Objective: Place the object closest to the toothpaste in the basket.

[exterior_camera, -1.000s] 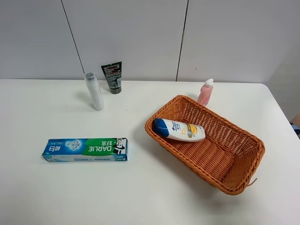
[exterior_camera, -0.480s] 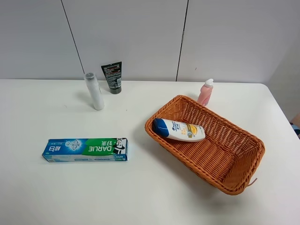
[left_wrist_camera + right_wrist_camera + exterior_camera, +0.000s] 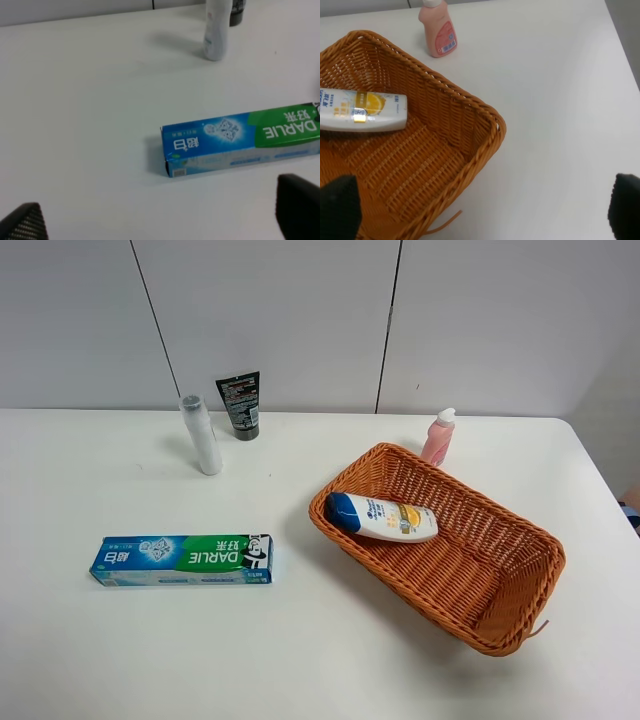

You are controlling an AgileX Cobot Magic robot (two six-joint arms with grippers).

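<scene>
No visible change: shampoo bottle (image 3: 382, 518), toothpaste box (image 3: 182, 559), basket (image 3: 520, 540) all sit where before.

Illumination is bright, even and diffuse across all three views, apparently from overhead. The white table (image 3: 150, 640) reads near overexposed, with little surface texture, though no hard glare spots are recorded. Shadows are soft and short: a faint one lies at 9 o'clock of the white cylinder bottle (image 3: 202, 435), a darker band under the basket (image 3: 500, 630) rim toward 7 o'clock. The high view is sharp, with no evident edge distortion. The left wrist view is soft overall; the toothpaste box (image 3: 240, 145) print is slightly blurred. Both wrist views show dark, out-of-focus fingertips (image 3: 625, 205) at the lower corners.
</scene>
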